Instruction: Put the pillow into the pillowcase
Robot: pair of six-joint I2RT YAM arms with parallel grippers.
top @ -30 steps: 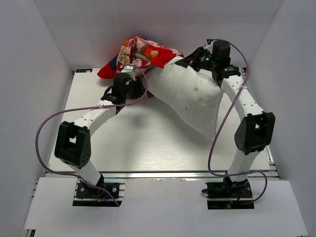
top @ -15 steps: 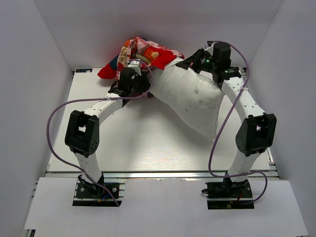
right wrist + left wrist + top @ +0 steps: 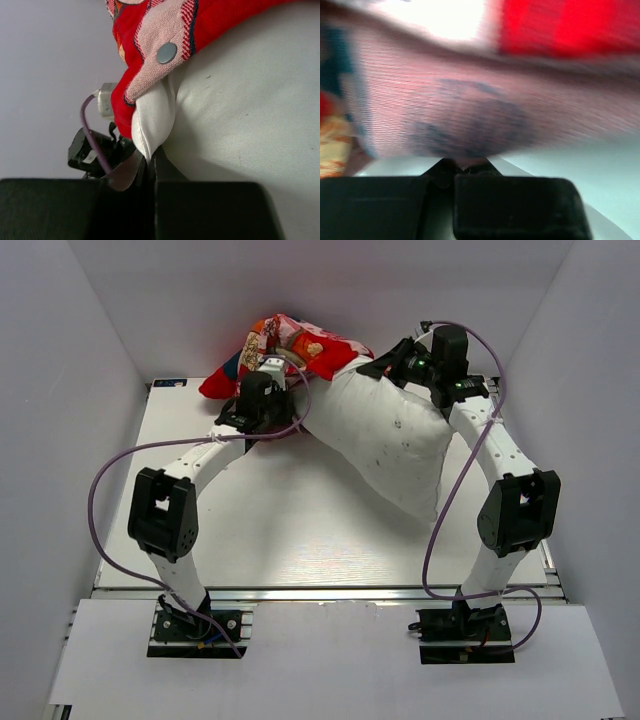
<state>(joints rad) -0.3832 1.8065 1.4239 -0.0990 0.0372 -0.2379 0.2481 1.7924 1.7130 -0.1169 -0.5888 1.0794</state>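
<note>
The white pillow (image 3: 392, 438) lies tilted at the back right of the table, and its upper end reaches into the mouth of the red printed pillowcase (image 3: 290, 343), bunched against the back wall. My right gripper (image 3: 380, 364) is shut on the pillow's piped seam corner (image 3: 150, 135), just below the pillowcase hem (image 3: 150, 50) with its snap button. My left gripper (image 3: 287, 377) sits at the pillowcase's lower left edge. In the left wrist view, the left gripper (image 3: 462, 167) is shut on the blurred pink pillowcase lining (image 3: 470, 115).
White walls close in the table (image 3: 280, 530) at the back (image 3: 320, 290) and on both sides. Purple cables loop beside each arm. The left arm's wrist (image 3: 92, 150) shows behind the pillow corner in the right wrist view.
My left arm has reached back and to the right into the pillowcase edge, and its jaws have gone from open to shut on the fabric. The right arm and pillow have barely moved.
</note>
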